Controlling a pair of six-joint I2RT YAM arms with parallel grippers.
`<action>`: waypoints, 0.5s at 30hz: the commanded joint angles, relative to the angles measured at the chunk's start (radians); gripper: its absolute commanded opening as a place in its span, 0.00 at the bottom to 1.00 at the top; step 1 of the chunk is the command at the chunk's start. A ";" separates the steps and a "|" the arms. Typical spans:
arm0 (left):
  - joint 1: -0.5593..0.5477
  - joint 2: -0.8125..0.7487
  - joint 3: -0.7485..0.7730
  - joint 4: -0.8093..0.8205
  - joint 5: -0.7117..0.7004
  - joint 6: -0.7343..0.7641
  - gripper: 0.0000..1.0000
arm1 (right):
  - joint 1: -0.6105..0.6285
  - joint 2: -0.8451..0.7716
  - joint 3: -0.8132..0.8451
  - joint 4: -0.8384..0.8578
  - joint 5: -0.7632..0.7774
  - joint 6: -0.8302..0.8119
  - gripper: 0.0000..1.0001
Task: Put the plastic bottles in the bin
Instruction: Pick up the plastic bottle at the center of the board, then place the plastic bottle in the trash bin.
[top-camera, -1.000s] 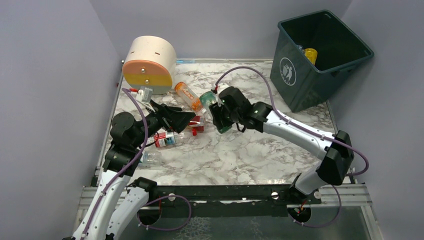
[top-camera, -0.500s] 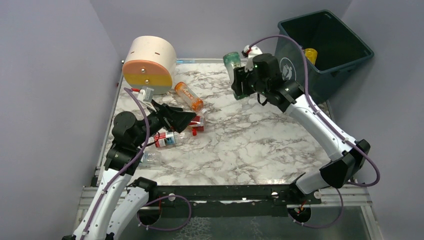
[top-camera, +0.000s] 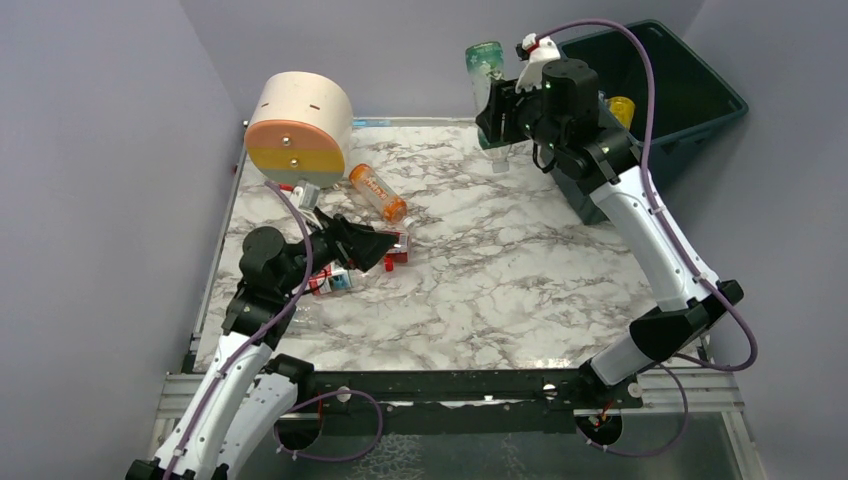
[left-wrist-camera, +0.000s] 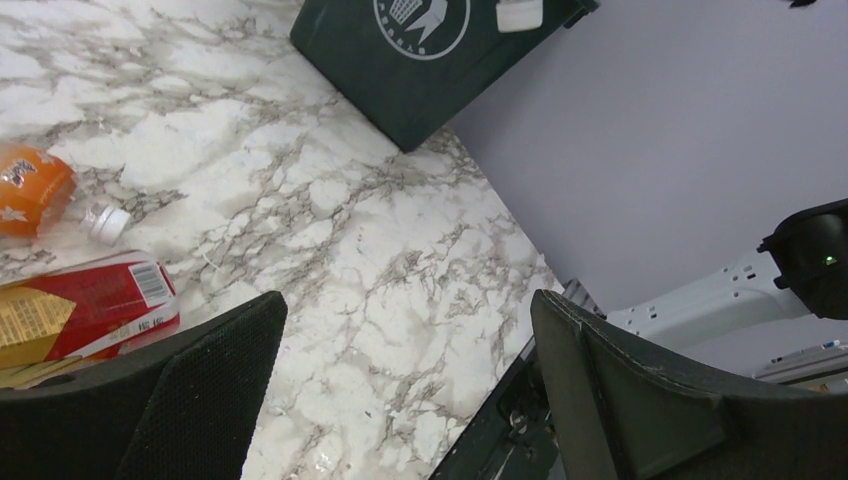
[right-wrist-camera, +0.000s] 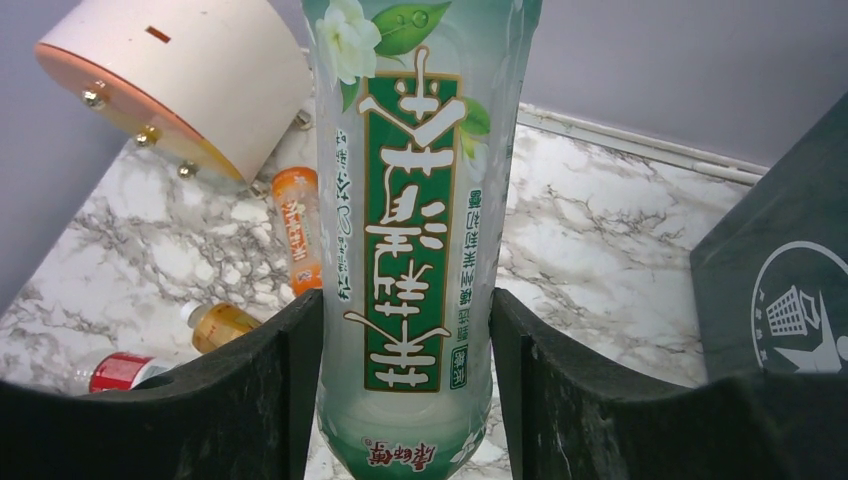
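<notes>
the green-label bottle (right-wrist-camera: 415, 230) is gripped near-vertical in the right claw (top-camera: 497, 110), beside the bin (top-camera: 700, 110). the right arm (top-camera: 650, 230) reaches high over the far edge of the surface (top-camera: 480, 300); the left claw (top-camera: 372, 245) gapes open.

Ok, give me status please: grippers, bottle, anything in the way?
Right gripper shut on green-label bottle, raised beside bin. Left gripper open, near red-label bottle on table. Nothing seen between bottle and bin.

site: robot lab | cues: lilac enclosure walls (top-camera: 100, 200), marble-print table (top-camera: 480, 290), mounting rail (top-camera: 440, 385)
</notes>
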 joint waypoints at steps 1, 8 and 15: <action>0.004 0.045 -0.063 0.136 0.057 -0.031 0.99 | -0.031 0.052 0.056 0.002 -0.043 -0.018 0.59; 0.004 0.136 -0.141 0.273 0.082 -0.044 0.99 | -0.075 0.139 0.135 0.055 -0.121 -0.005 0.59; 0.004 0.217 -0.156 0.327 0.092 -0.041 0.99 | -0.118 0.241 0.212 0.108 -0.223 0.026 0.59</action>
